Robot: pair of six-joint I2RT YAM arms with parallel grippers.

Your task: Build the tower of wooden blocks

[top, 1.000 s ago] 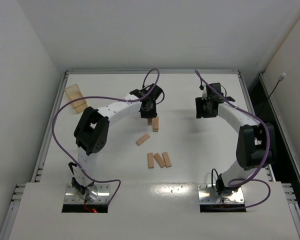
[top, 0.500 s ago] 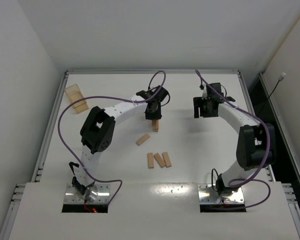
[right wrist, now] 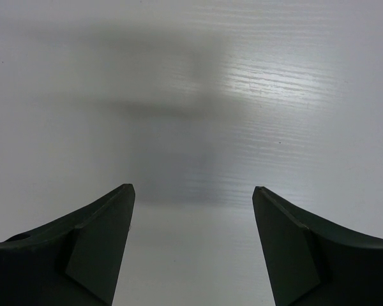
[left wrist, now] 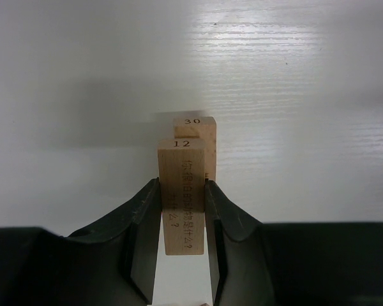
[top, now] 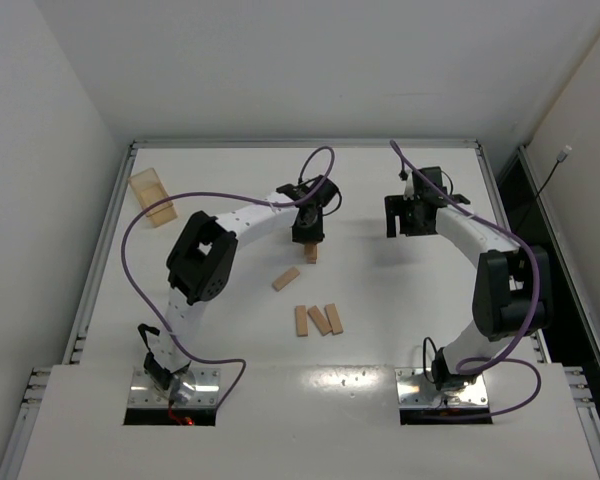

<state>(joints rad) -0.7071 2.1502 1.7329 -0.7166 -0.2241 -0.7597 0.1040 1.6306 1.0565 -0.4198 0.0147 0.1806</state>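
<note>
Two blocks matter here: left gripper (left wrist: pixel 182 186) is pinching block 12 (left wrist: pixel 184 197) between narrowly parted fingers, hanging it over block 30 (left wrist: pixel 200 129), which is sitting around the middle of the table (top: pixel 400 310); can't tell if they're touching; they're looking offset sideways, so letting go now is risking an overhang or a topple; loose blocks (top: pixel 319 320) are lying toward the near edge; right gripper (right wrist: pixel 193 197) is gaping wide, holding nothing.

Robotics lab: white-walled enclosure (top: pixel 280 70), table (top: pixel 365 300), two bolted arms (top: pixel 245 217).
</note>
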